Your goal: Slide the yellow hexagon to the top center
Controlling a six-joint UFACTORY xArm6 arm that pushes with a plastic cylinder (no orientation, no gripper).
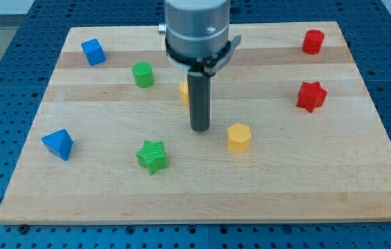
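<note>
The yellow hexagon (pixel 238 137) sits on the wooden board (pixel 202 187) a little right of centre and below the middle. My tip (pixel 200 128) stands just to its left, a short gap away, not touching it. A second yellow block (pixel 183 92) is mostly hidden behind the rod, above the tip; its shape cannot be made out.
A green cylinder (pixel 143 74) and a blue cube (pixel 93 52) are at the upper left. A blue triangular block (pixel 58 144) and a green star (pixel 153 156) are at the lower left. A red cylinder (pixel 312 41) and a red star (pixel 311 95) are at the right.
</note>
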